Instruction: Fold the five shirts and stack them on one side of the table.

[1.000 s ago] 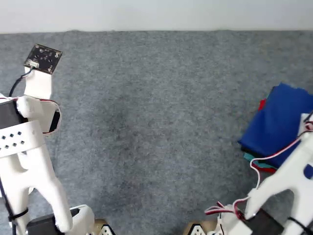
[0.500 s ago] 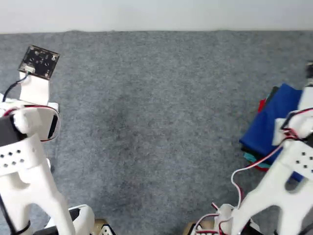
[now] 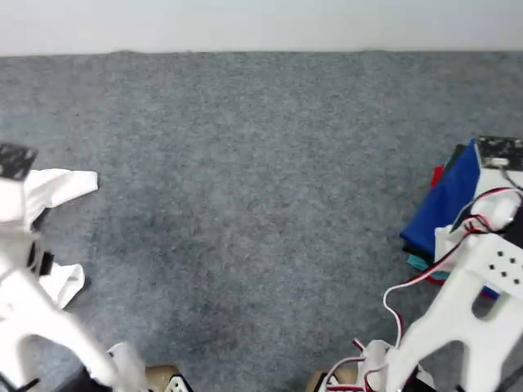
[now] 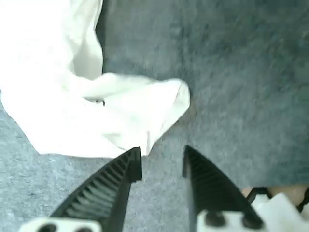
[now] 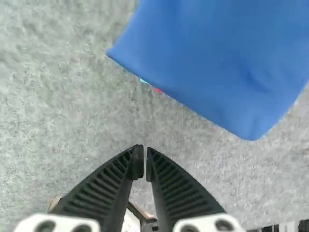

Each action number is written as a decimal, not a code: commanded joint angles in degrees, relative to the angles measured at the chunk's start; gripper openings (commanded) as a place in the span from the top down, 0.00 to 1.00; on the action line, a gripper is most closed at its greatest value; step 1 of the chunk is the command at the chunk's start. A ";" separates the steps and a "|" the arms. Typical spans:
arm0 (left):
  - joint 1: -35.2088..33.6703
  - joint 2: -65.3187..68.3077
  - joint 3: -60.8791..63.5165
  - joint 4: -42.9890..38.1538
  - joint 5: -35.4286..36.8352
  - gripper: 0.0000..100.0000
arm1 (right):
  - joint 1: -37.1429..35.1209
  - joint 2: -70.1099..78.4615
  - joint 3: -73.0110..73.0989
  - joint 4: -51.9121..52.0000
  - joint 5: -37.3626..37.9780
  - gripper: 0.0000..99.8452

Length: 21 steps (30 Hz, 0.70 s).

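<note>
A crumpled white shirt [image 3: 59,186] lies at the table's left edge, partly under my left arm [image 3: 20,269]. In the left wrist view the white shirt [image 4: 72,96] is just beyond my left gripper [image 4: 161,162], which is open over the grey mat with nothing between its fingers. At the right edge sits a stack of folded shirts [image 3: 445,208] with a blue one on top and red and teal edges showing below. My right gripper [image 5: 141,155] is shut and empty, above the mat just short of the blue shirt [image 5: 227,63].
The grey felt mat [image 3: 261,204] covers the table, bare across the middle and back. A white wall runs along the far edge. My right arm [image 3: 482,278] overlaps the stack's near side.
My left arm has drawn back toward the left edge, uncovering the white shirt. My right arm has swung inward over the near side of the blue stack.
</note>
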 commanded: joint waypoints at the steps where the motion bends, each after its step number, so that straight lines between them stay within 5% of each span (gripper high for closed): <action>1: -2.90 2.37 2.68 -3.69 -6.51 0.79 | 2.68 -1.98 0.44 2.15 0.44 0.99; 12: 4.40 15.91 10.59 -18.20 -8.00 0.79 | 4.97 -8.57 1.05 2.15 0.62 0.99; 21: 9.93 26.90 10.42 -27.43 -2.37 0.79 | 4.97 -16.57 1.14 2.15 0.79 0.99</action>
